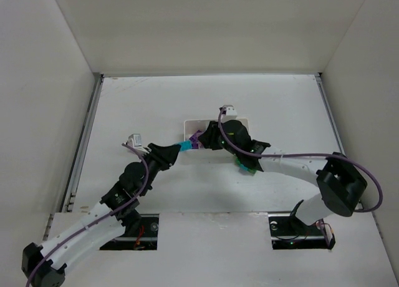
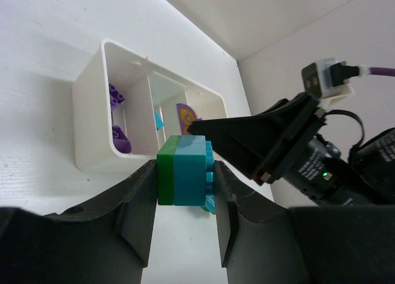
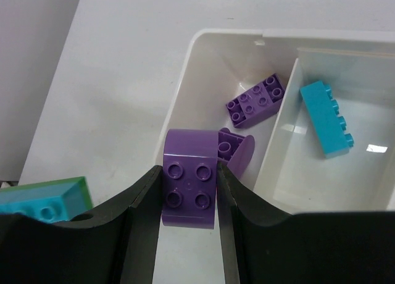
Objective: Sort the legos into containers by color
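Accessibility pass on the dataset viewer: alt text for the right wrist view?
Right gripper holds a purple brick by the white tray rim. Two purple bricks lie in its end compartment, a cyan brick in the next.

Three purple bricks (image 3: 254,102) are in view, along with two cyan bricks (image 3: 326,117) that can be told apart and one green brick (image 2: 165,173). There is one white tray (image 2: 86,129), and it is divided into three compartments.

Robot lab: white booth walls (image 1: 206,31) w/ tabletop (image 1: 156,100).
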Action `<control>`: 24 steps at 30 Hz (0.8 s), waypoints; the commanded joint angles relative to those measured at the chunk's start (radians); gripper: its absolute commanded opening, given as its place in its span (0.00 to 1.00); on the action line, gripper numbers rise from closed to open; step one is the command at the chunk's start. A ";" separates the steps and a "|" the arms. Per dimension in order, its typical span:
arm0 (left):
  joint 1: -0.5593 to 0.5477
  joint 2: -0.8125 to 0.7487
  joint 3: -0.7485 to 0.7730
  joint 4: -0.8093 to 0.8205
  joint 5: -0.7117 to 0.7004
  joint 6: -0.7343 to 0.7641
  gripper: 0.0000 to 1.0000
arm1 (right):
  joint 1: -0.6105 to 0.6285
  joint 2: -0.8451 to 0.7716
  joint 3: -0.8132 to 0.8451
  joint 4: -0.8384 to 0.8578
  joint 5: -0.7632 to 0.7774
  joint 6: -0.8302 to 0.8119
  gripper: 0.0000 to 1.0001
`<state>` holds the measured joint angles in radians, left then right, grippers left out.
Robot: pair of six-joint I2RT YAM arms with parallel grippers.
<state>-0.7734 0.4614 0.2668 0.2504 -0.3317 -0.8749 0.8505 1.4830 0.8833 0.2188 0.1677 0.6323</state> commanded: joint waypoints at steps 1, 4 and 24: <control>0.012 -0.004 0.061 -0.042 -0.015 0.047 0.17 | -0.005 0.049 0.066 0.086 0.004 -0.010 0.27; 0.006 0.022 0.072 -0.034 -0.009 0.040 0.17 | -0.008 0.086 0.086 0.088 0.004 0.006 0.28; 0.200 0.305 0.193 -0.068 0.612 -0.188 0.17 | 0.067 -0.470 -0.306 0.064 -0.017 -0.137 0.30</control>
<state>-0.6312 0.7204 0.4198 0.1818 0.0437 -0.9825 0.8524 1.1194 0.6350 0.2584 0.1745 0.5598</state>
